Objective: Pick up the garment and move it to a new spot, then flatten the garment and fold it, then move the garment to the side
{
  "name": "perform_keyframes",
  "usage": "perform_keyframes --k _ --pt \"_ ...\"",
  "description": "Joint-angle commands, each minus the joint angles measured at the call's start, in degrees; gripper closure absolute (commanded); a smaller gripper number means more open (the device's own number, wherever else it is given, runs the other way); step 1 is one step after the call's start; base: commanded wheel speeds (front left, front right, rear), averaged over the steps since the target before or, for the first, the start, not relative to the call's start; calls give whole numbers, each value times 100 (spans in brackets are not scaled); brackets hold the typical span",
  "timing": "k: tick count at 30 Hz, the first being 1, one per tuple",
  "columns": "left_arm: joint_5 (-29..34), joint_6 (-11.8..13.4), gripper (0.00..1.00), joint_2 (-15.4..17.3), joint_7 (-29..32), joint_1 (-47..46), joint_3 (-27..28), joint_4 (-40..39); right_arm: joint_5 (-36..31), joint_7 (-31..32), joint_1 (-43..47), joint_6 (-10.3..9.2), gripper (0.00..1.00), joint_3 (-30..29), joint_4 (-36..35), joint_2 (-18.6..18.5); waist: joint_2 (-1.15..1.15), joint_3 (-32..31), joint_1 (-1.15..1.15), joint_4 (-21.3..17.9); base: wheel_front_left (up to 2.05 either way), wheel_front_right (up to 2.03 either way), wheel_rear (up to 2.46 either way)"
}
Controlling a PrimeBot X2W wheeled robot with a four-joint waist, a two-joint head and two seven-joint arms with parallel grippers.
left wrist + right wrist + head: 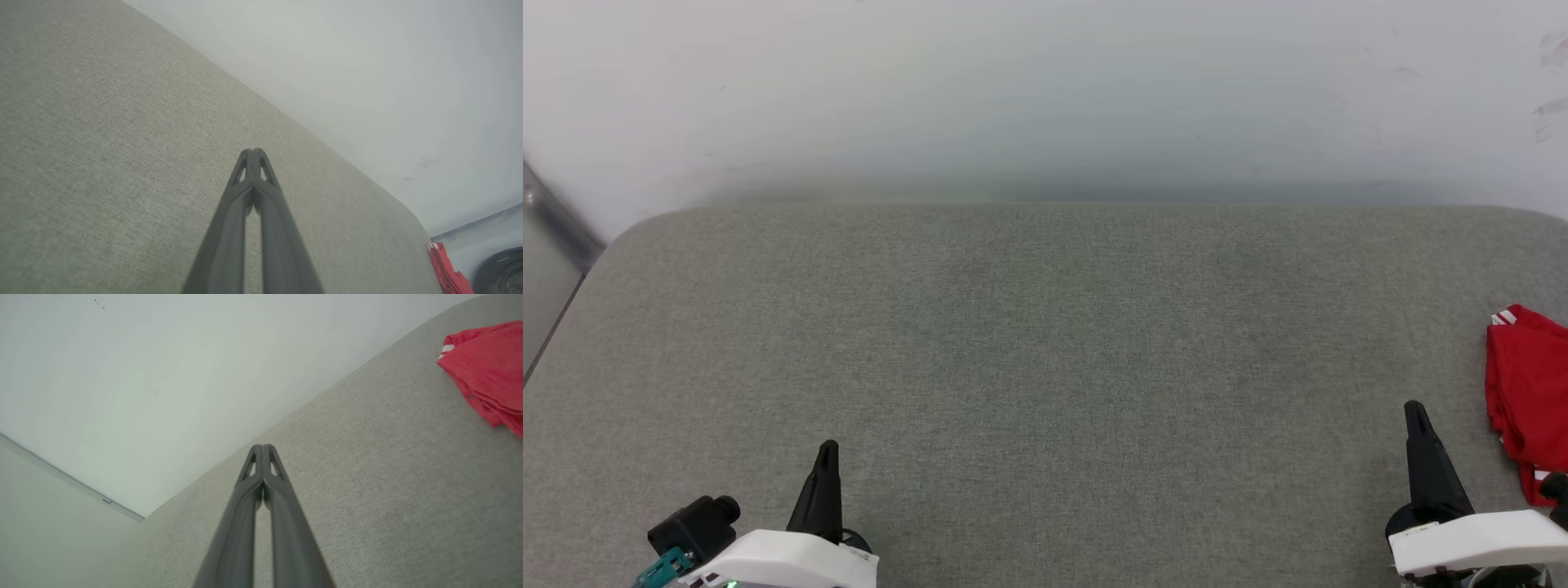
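Note:
The garment (1529, 392), red with a bit of red-and-white striped trim, lies folded at the right edge of the grey padded table (1045, 343), partly cut off by the frame. It also appears as the red garment (488, 369) at the upper right of the right wrist view and as a small red garment (445, 271) at the lower right of the left wrist view. My right gripper (1414, 408) is shut and empty, just left of the garment and apart from it. My left gripper (827, 447) is shut and empty at the lower left. Fingertips meet in both wrist views: left gripper (253, 152), right gripper (262, 447).
A pale wall (1045, 98) rises behind the table's far edge. A grey strip (560, 220) runs down the wall at the far left. A dark round object (500, 273) sits beyond the table's corner in the left wrist view.

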Motion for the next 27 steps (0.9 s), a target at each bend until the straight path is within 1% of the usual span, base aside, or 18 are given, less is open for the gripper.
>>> perform_keyframes --k 1,8,9,27 --pt "-242 -37 100 43 50 -191 40 -42 234 64 -185 -1 100 -24 -36 -6 0 0 -1 -5 0 0 0" --pt "-820 -91 100 47 187 -261 99 11 775 204 -249 -1 100 -34 47 -5 0 0 -1 -27 0 0 0" --pt "-820 -91 100 47 187 -261 99 11 775 204 -249 -1 100 -34 47 -5 0 0 -1 -27 0 0 0" --pt "-2123 -216 100 51 497 -422 236 133 1990 518 -411 0 100 -59 232 -2 0 -1 -1 -83 0 0 0"
